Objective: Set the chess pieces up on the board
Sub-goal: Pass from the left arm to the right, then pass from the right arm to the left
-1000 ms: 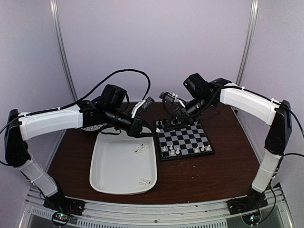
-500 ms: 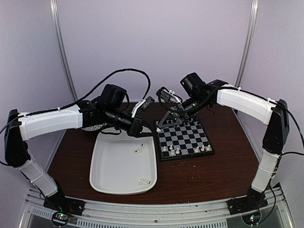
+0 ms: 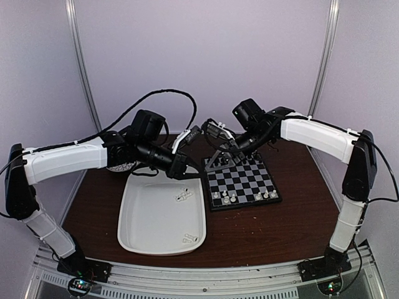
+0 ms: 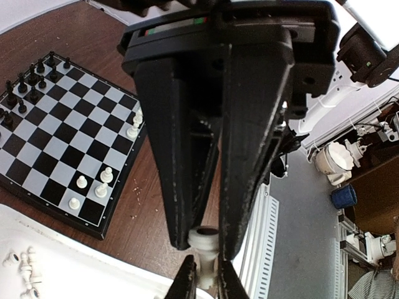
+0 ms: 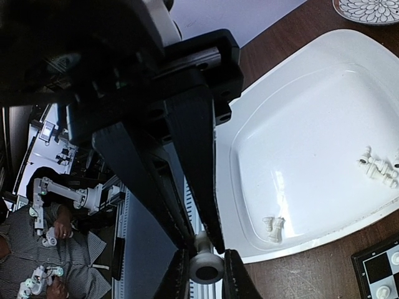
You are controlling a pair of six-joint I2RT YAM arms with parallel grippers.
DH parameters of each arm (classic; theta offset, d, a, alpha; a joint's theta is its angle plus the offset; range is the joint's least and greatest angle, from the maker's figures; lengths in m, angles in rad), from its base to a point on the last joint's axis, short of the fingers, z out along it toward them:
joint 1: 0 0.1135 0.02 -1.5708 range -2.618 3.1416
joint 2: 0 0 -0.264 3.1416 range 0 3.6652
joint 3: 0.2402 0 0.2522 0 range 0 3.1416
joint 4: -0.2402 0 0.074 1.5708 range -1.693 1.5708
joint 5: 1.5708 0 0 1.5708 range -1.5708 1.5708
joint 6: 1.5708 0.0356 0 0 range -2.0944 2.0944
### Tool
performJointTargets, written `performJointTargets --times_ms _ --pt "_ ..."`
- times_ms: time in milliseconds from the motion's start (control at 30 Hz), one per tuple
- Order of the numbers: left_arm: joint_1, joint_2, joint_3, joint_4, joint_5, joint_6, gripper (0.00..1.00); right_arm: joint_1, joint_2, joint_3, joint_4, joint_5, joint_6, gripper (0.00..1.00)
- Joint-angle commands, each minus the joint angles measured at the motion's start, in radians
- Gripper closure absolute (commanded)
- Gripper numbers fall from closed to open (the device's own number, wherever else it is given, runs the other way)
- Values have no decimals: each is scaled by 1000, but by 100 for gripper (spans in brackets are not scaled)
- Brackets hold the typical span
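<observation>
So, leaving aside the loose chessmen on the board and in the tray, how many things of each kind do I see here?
Grippers: 2, the left gripper and the right gripper
White chessman between their fingertips: 1
Chessboard: 1
White tray: 1
Patterned plate: 1
Total: 6

Robot lab test cell.
Pale lilac wall panels (image 3: 199, 56) and silver aluminium posts (image 3: 80, 68) enclose a dark brown wooden table (image 3: 262, 230); at seven o'clock in the right wrist view, a striped-shirted person (image 5: 25, 249) beside small white robot arms (image 5: 62, 194).
</observation>
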State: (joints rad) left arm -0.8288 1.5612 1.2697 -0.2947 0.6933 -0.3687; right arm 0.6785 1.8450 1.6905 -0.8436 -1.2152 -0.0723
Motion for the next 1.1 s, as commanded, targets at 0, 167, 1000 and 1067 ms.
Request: performJointTargets --times_ms 0,167,1000,1067 --pt "-6 -23 6 24 -5 16 88 6 9 13 1 -19 1 91" --pt "-6 -42 1 -2 -109 25 64 -3 9 -13 80 -58 88 100" --pt "-113 -218 -385 739 -595 -67 54 -69 -26 -335 1293 -219 1117 99" --pt "-100 -216 -396 756 -581 -101 56 -69 -26 -333 1289 -221 1112 99"
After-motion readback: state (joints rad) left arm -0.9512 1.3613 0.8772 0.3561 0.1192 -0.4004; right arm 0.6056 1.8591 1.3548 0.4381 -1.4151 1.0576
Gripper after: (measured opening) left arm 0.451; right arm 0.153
